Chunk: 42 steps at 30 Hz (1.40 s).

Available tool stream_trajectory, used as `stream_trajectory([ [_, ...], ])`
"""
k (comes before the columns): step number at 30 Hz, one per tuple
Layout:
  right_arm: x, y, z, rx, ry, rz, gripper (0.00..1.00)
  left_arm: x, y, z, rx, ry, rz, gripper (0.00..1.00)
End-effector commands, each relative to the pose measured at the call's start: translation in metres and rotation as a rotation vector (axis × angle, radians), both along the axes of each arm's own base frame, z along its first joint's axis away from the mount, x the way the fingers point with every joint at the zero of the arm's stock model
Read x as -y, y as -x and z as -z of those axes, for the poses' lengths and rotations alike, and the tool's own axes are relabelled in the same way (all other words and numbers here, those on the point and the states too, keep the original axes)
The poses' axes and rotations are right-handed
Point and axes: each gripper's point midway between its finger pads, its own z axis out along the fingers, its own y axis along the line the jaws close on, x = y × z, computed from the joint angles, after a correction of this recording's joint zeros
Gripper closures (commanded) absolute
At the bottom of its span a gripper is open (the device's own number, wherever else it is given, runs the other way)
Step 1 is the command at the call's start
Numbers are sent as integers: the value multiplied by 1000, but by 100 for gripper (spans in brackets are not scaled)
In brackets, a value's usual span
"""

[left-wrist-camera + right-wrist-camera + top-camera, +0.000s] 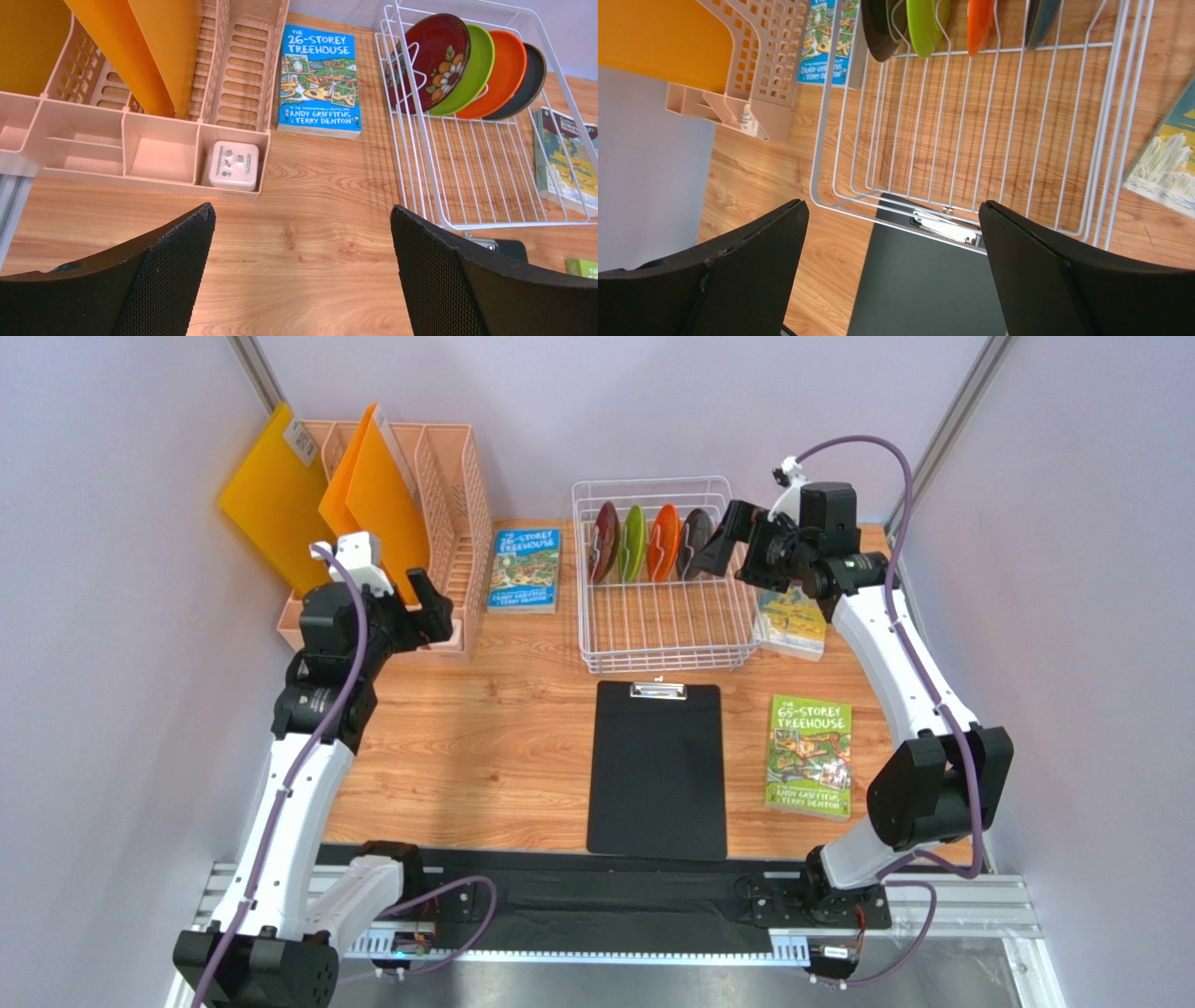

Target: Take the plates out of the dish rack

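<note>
Right gripper (889, 210) was spread wide and held nothing. It hung over the far-right part of the dish rack (668, 669), fingers aimed toward the row of plates. From the top view its tips sat just beside the dark grey-teal plate (694, 542) — contact or a small gap, couldn't tell at that angle.

All four plates stood on edge in the prongs along the rack's far side. Left to right: dark red floral plate (435, 59), lime green plate (479, 66), orange plate (509, 70), then the grey-teal one. The rest of the rack floor was bare wire.

Left gripper (302, 217) was also wide apart and empty. It hovered above bare wood near the front of the peach file holder (452, 518), well apart from the rack.

Around them — orange folders (376, 501) stood in the holder, and a small white box (234, 165) sat in its front compartment. A blue book (319, 77) lay between holder and rack. The black clipboard (657, 770) had its clip end at the rack's near edge. A green book (809, 756) lay right of the clipboard, and another book (793, 623) lay beside the rack's right side.
</note>
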Motion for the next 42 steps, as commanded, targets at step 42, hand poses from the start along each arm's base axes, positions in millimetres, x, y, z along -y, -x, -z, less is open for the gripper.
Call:
stream_trajectory([
  [42, -141, -202, 74, 325, 420, 35, 23, -7, -19, 71, -120, 66, -99, 1],
])
